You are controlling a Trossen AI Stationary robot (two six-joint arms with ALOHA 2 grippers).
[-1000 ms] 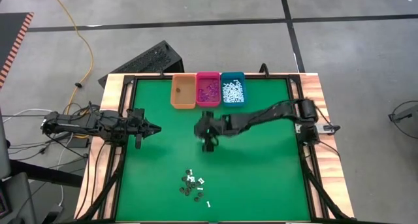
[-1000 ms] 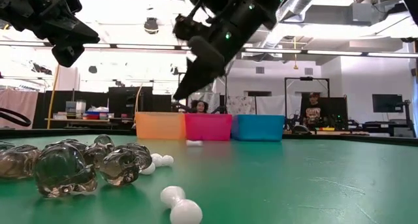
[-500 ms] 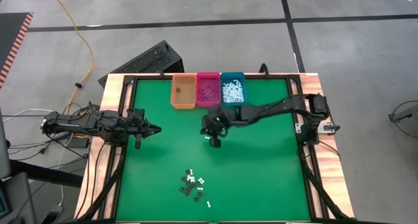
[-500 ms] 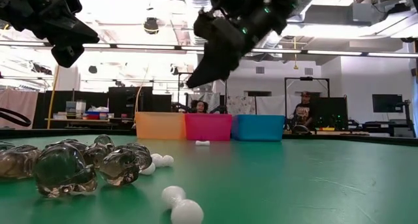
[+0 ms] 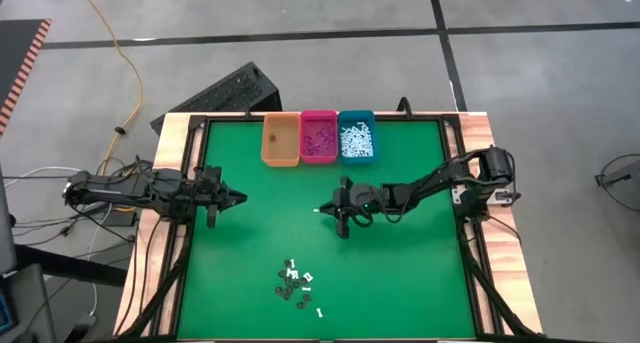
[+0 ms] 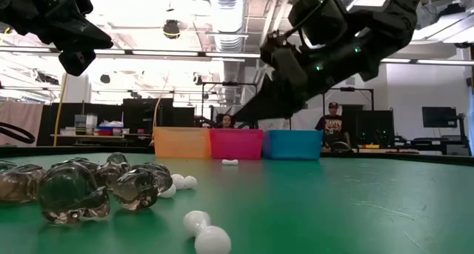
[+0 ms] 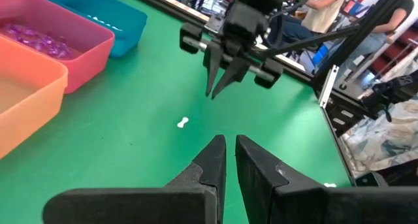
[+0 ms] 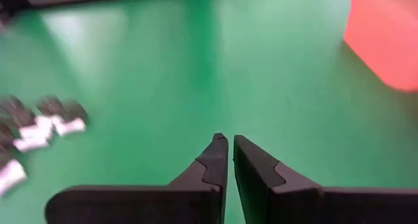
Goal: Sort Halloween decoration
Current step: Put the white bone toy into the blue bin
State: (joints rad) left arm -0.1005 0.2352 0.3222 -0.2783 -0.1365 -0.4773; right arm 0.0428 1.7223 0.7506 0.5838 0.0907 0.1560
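Halloween decoration [image 5: 295,283] pieces, white and dark, lie heaped near the tabletop's [image 5: 400,273] near edge, and one white stick [image 7: 183,123] lies alone at mid-table. Just beside that stick, the right gripper [image 5: 327,210] hangs above the green with fingers slightly apart, while the left gripper [image 5: 240,196] waits at the left, fingers nearly closed. Farthest stand the orange bin [image 5: 281,140], pink bin [image 5: 319,137] and teal bin [image 5: 356,136].

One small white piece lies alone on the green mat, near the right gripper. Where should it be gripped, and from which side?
Probably at its thin middle, from straight above. The white piece lies flat on the mat, so no side gives room underneath. Its two ends are wider knobs, so fingers closing across the waist should hold it.
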